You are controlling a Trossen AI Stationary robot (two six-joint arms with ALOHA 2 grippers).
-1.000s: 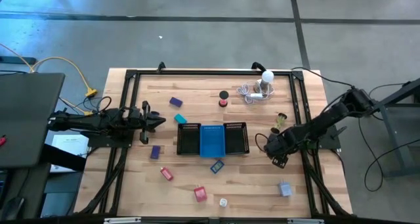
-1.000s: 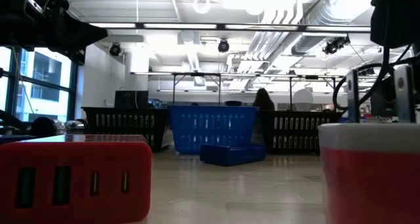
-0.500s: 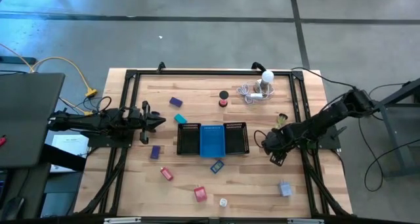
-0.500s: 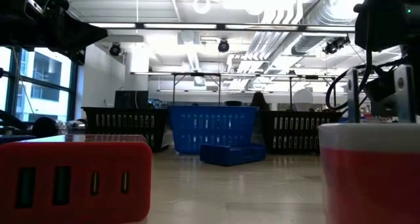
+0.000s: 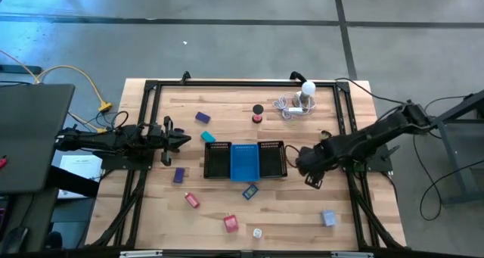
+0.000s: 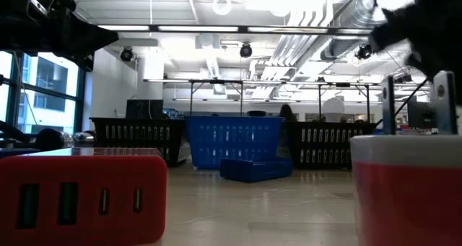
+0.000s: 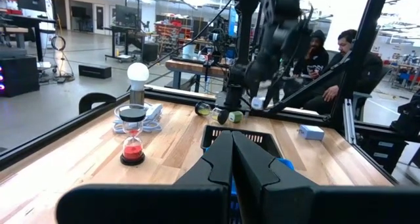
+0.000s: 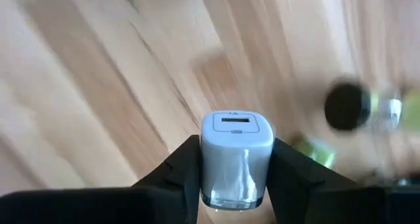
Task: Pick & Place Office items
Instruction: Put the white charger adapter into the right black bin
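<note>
White USB charger block (image 8: 236, 159) sits clamped between your right gripper's (image 8: 236, 184) 2 fingers | left gripper (image 7: 231, 159) clenched, empty.

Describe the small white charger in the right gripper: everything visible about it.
The white charger is a small rounded-corner cube, glossy plastic by its look, with a slot-shaped port and tiny print on the face turned toward the wrist camera. It sits between the right gripper's two dark fingers, which press its opposite sides, and appears lifted above the wooden table. From above, the gripper is just right of the black mesh tray; the charger itself cannot be made out there.
</note>
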